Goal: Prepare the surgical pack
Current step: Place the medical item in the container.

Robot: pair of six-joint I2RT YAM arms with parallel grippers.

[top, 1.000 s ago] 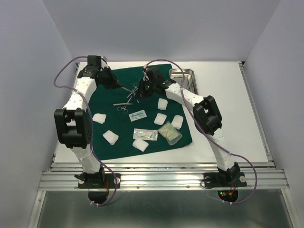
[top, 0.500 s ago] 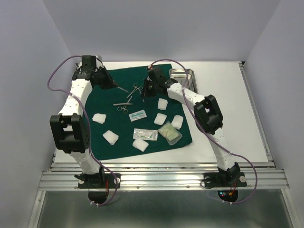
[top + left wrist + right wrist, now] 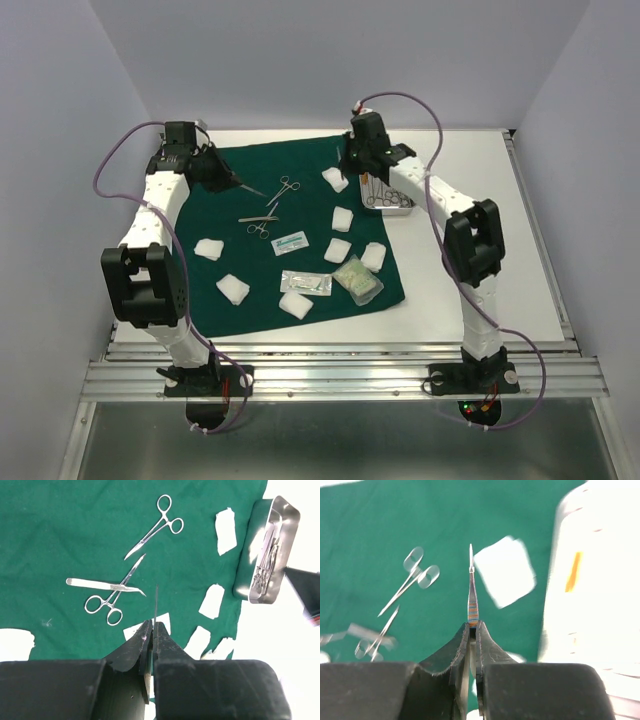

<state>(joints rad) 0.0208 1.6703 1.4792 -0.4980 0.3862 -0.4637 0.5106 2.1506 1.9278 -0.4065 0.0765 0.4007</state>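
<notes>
Relocated since the earlier frame: the right claw (image 3: 473,626) has left the middle of the drape (image 3: 300,160) and now hangs at the tray's left edge. The left arm has drawn slightly outward.

Left claw (image 3: 152,626): fingers pressed together, pinching a thin steel blade (image 3: 156,600) that projects ahead of it. Just beyond that tip, three loose instruments lie on the drape: one pair of tweezers (image 3: 100,584) and two ringed instruments (image 3: 155,525).

Between the two claws and nearer the arm bases lie six gauze pads (image 3: 343,218) and three packets (image 3: 306,283), all on the drape.

Right claw: fingers pressed together, pinching slim forceps (image 3: 472,592) with a ridged grip. The forceps tip is beside one gauze pad.

One tray (image 3: 245,565) sits on the surface (image 3: 480,260) just right of this claw, at the drape's edge. It holds instruments whose number cannot be told.
</notes>
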